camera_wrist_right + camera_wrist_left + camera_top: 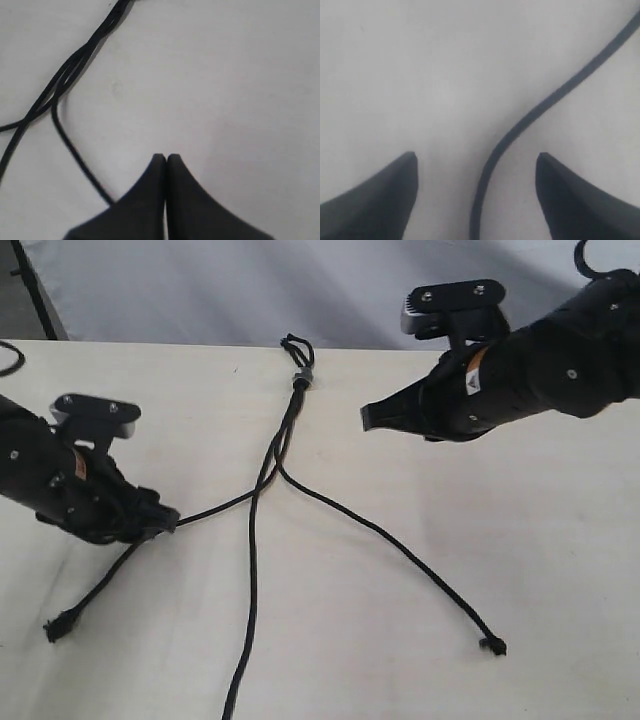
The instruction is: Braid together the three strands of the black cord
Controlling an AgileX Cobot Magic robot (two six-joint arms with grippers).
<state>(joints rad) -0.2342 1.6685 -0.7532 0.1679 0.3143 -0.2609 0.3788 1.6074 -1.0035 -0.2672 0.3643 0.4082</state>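
The black cord [283, 435] lies on the pale table [420, 640], joined at the far end by a small grey band [302, 373] with tiny loops. Its three strands fan toward the front: the left strand [215, 506] runs to my left gripper [168, 520] and ends in a frayed knot [58, 628]. The middle strand [248, 620] runs off the front edge. The right strand [400, 545] ends in a knot [492, 645]. My left gripper [476, 157] stands open, with the strand [520, 127] lying loose between its fingers. My right gripper [368, 418] hovers shut and empty, right of the cord [65, 75].
A white backdrop [250, 285] rises behind the table's far edge. A glossy black cable [10, 358] curls at the far left edge.
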